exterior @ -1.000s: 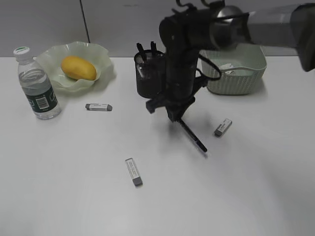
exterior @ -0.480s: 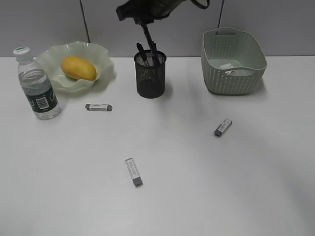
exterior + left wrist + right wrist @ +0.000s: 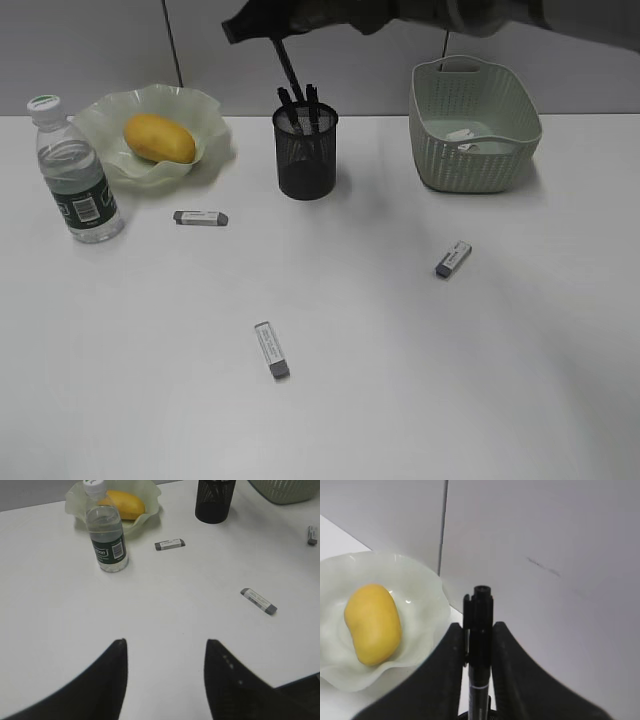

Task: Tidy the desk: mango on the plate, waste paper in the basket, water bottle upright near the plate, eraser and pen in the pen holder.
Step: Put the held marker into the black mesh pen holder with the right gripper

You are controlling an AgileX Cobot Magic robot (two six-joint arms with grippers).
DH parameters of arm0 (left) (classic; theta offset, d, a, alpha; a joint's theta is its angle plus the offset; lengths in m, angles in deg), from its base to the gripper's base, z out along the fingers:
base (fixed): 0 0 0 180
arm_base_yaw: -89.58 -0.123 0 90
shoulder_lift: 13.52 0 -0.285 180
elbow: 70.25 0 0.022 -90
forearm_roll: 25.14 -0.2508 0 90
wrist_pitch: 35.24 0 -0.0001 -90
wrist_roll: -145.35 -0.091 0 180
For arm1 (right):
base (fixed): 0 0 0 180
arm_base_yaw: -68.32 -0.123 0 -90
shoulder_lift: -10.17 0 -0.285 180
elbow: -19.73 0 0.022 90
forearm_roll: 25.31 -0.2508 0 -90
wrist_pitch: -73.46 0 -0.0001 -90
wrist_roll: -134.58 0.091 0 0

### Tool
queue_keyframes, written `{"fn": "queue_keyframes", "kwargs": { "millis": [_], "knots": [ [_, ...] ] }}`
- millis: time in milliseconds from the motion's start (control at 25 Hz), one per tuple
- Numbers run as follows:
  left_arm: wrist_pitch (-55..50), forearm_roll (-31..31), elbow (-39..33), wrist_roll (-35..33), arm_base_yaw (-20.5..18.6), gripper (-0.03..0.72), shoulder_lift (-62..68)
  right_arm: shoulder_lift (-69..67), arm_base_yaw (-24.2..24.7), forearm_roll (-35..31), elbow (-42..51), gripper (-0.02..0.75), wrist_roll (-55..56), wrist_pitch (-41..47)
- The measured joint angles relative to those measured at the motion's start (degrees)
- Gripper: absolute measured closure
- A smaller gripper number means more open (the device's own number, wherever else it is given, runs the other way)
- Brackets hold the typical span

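My right gripper (image 3: 277,32) hangs above the black mesh pen holder (image 3: 306,155), shut on a black pen (image 3: 288,66) whose lower end points down at the holder's left rim. In the right wrist view the pen (image 3: 479,630) sits clamped between the fingers. Two pens stand in the holder. The mango (image 3: 159,138) lies on the green plate (image 3: 205,110), with the water bottle (image 3: 78,180) upright beside it. Waste paper (image 3: 462,135) lies in the basket (image 3: 475,130). Erasers (image 3: 200,217) (image 3: 271,349) (image 3: 453,259) lie on the desk. My left gripper (image 3: 166,642) is open over bare desk (image 3: 165,610).
The left wrist view shows the bottle (image 3: 106,535), the mango (image 3: 122,504), the pen holder (image 3: 215,502) and erasers (image 3: 169,544) (image 3: 258,600) well ahead of the open fingers. A grey wall closes off the far edge of the desk.
One second ago my right gripper was low over the desk with the pen slanting down to the surface. It has risen with the pen and now holds it over the pen holder.
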Motion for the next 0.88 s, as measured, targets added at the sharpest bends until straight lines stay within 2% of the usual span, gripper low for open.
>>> {"fn": "queue_keyframes", "kwargs": {
  "millis": [160,480,560,760,880],
  "knots": [
    [0.0,0.0,0.0,0.0,0.0,0.309,0.0,-2.7,0.0,2.5,0.0,0.592,0.0,-1.6],
    [0.0,0.0,0.0,0.0,0.0,0.313,0.0,-6.3,0.3,3.1,0.0,0.568,0.1,-1.0],
    [0.0,0.0,0.0,0.0,0.0,0.313,0.0,-6.7,0.3,3.1,0.0,0.524,0.1,0.1],
    [0.0,0.0,0.0,0.0,0.0,0.314,0.0,-6.7,0.3,3.1,0.0,0.338,0.1,0.8],
    [0.0,0.0,0.0,0.0,0.0,0.314,0.0,-5.9,0.3,3.1,0.0,0.296,0.1,2.1]
  ]
}}
